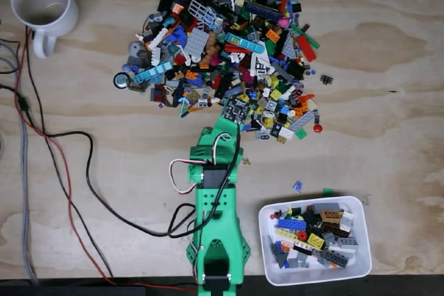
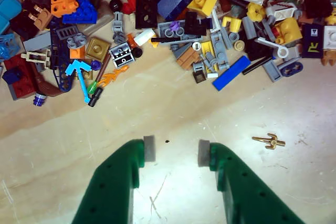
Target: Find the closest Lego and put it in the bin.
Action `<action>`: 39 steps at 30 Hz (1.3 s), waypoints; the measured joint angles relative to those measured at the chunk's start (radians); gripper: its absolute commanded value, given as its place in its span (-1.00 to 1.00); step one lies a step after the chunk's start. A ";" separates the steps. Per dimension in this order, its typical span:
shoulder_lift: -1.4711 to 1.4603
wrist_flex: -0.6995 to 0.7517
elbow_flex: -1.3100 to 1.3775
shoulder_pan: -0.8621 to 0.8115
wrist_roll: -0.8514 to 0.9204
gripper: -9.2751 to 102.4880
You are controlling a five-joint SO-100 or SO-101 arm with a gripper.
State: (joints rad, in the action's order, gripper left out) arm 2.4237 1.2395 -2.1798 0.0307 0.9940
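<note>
A big pile of mixed Lego pieces point(image 1: 229, 46) covers the upper middle of the wooden table in the fixed view. The green arm point(image 1: 216, 199) reaches up from the bottom edge to the pile's near edge. In the wrist view my gripper point(image 2: 176, 150) is open, its grey pads point(image 2: 149, 148) over bare wood with nothing between them. The pile's edge point(image 2: 210, 61) lies just beyond the fingertips. A small gold trident-shaped piece point(image 2: 269, 141) lies alone to the right of the right finger. The white bin point(image 1: 312, 279) sits at the lower right, holding several Legos.
A white mug point(image 1: 41, 5) stands at the top left. Black, red and grey cables point(image 1: 69, 171) run down the left side toward the arm's base. Two small loose pieces, blue point(image 1: 297, 186) and green point(image 1: 327, 190), lie just above the bin.
</note>
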 measured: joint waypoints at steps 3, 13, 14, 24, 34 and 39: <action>-0.040 -0.025 -0.029 -0.026 -0.032 -0.65; -0.058 -0.046 -0.040 -0.077 -0.101 -0.65; -0.071 -0.057 -0.040 -0.081 -0.110 -0.64; -0.419 -0.275 -0.040 -0.183 -0.460 -0.63; -0.675 -0.417 -0.026 -0.187 -0.713 -0.64; -0.686 -0.439 -0.020 -0.196 -0.726 -0.64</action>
State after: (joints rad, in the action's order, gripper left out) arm 1.7380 0.8007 -2.1997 -0.1657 0.2684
